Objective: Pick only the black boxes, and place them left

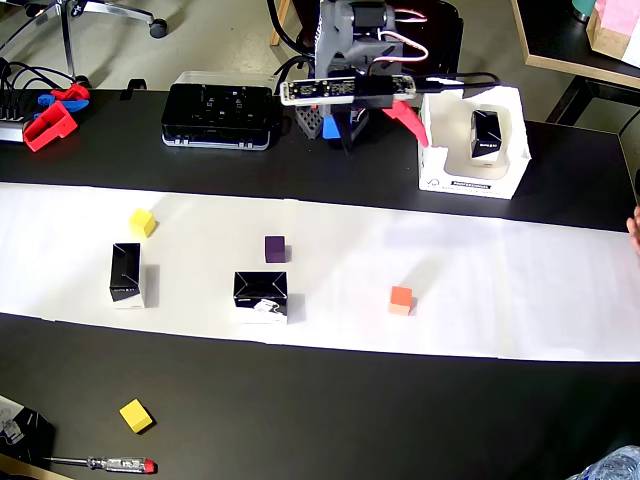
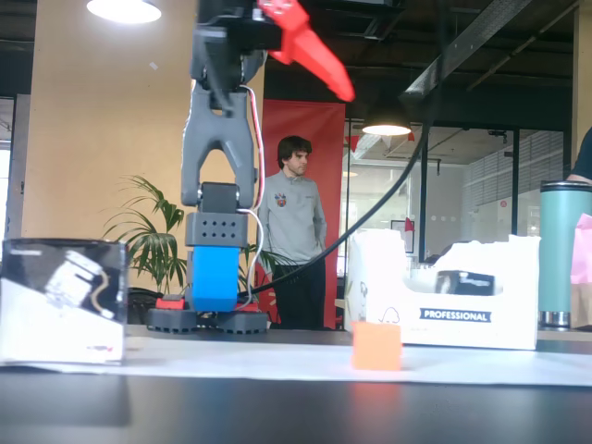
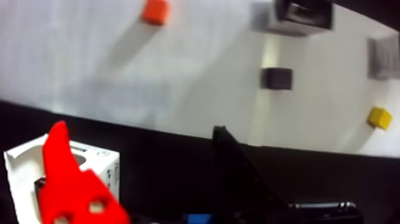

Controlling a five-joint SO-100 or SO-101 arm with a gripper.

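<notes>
2 black boxes (image 1: 127, 273) (image 1: 260, 296) wait on the paper (image 1: 500, 290) — my gripper (image 3: 137, 161), jaws apart and empty, should descend squarely over 1, avoiding the purple cube (image 1: 274, 248).

This looks like a shared office or maker space. In the fixed view, behind the bench (image 2: 277, 407), a man (image 2: 292, 231) stands in the middle of the frame before a red banner (image 2: 314, 129), with a potted plant (image 2: 153, 245) at the left, round hanging lamps (image 2: 387, 126) and glass partitions at the right. In the overhead view an office chair base (image 1: 110, 15) is at the upper left and a screwdriver (image 1: 100, 464) lies at the lower left.
</notes>
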